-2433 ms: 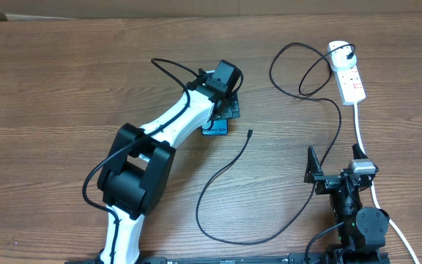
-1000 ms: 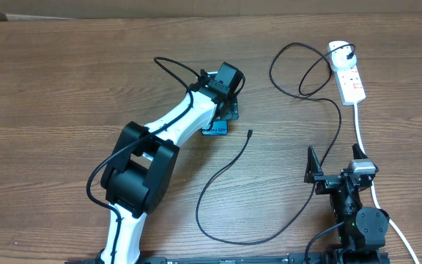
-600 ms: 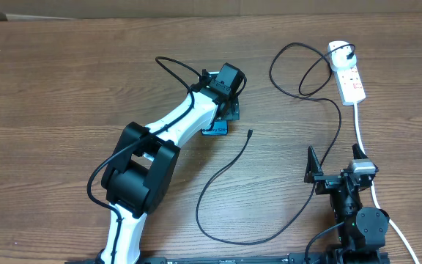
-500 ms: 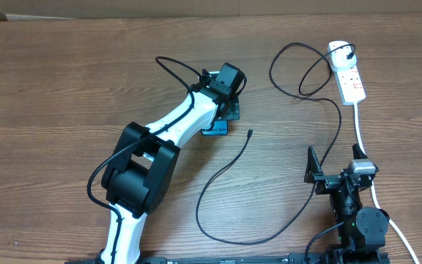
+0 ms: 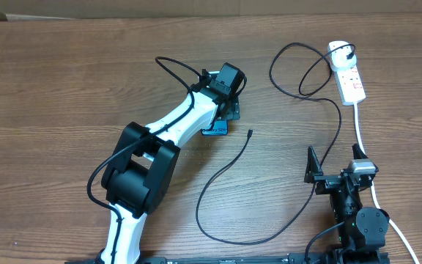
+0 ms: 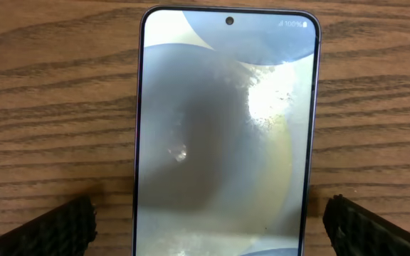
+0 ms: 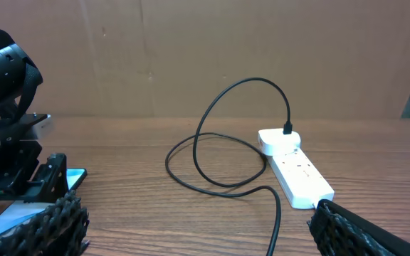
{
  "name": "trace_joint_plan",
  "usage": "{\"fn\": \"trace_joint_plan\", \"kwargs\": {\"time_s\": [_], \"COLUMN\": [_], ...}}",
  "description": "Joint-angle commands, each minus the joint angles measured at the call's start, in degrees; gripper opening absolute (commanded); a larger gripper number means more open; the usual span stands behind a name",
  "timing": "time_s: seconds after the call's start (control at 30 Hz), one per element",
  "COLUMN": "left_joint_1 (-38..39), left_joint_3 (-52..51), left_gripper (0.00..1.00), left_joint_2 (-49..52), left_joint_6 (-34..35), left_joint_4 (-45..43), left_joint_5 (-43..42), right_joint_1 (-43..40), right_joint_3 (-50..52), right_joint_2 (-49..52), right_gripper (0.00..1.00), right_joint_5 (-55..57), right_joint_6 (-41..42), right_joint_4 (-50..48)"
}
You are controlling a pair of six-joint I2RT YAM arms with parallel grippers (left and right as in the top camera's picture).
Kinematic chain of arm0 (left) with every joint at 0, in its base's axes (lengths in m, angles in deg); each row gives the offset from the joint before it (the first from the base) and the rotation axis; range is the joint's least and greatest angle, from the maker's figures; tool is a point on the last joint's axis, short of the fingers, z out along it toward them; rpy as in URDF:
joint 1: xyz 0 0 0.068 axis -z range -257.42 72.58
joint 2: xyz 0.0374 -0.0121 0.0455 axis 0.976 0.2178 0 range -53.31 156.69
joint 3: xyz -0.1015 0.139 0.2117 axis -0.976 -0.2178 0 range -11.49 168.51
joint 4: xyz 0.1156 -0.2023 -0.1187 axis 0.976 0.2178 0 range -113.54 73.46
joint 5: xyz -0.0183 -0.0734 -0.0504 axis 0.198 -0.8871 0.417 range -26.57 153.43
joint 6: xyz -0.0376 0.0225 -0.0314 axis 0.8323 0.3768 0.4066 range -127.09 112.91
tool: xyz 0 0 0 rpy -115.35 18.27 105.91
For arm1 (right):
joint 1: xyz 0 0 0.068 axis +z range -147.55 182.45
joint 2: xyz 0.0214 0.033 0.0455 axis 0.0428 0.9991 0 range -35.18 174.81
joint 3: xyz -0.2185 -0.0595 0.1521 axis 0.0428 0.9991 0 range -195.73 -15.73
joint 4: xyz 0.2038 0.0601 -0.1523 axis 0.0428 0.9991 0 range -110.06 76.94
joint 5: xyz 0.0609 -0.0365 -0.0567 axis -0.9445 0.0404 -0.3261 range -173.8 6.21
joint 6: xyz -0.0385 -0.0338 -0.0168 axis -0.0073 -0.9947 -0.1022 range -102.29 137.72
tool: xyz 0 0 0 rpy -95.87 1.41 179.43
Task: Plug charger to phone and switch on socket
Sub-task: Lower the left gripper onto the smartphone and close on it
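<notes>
Left gripper (image 6: 216,231) hovering over phone (image 6: 226,128), jaws standing fully wide, gripping nothing; phone lying flat below, between them. Right gripper (image 7: 205,227) jaws likewise spread, holding nothing; socket (image 7: 295,171) lying ahead-right, charger (image 7: 212,153) plugged into it, cable looping ahead, tip lying loose.

You had the phone (image 6: 226,128) flat on the tabletop (image 5: 50,88) beneath the left tool (image 6: 216,231). The socket (image 5: 349,73) lay far right, and the charger (image 5: 226,172) trailed from it, its tip just right of the phone.
</notes>
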Motion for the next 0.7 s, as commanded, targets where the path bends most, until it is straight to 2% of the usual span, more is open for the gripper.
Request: {"fn": "trace_joint_plan", "kwargs": {"time_s": [0.0,0.27,0.67], "left_joint_1": [0.39,0.39,0.39], "left_joint_3": [0.70,0.70,0.70], "left_gripper": [1.00,1.00,0.84], "left_joint_2": [2.05,5.35,6.16], "left_joint_6": [1.16,1.16,1.16], "left_joint_4": [-0.42,-0.33,0.50], "left_joint_5": [0.15,0.00,-0.26], "right_joint_1": [0.26,0.26,0.26], "right_joint_3": [0.61,0.61,0.61], "right_joint_2": [-0.46,-0.46,-0.46], "right_gripper": [1.00,1.00,1.00], "right_joint_5": [0.17,0.17,0.17], "right_joint_6": [0.11,0.11,0.11], "right_joint_4": [-0.33,-0.33,-0.33]}}
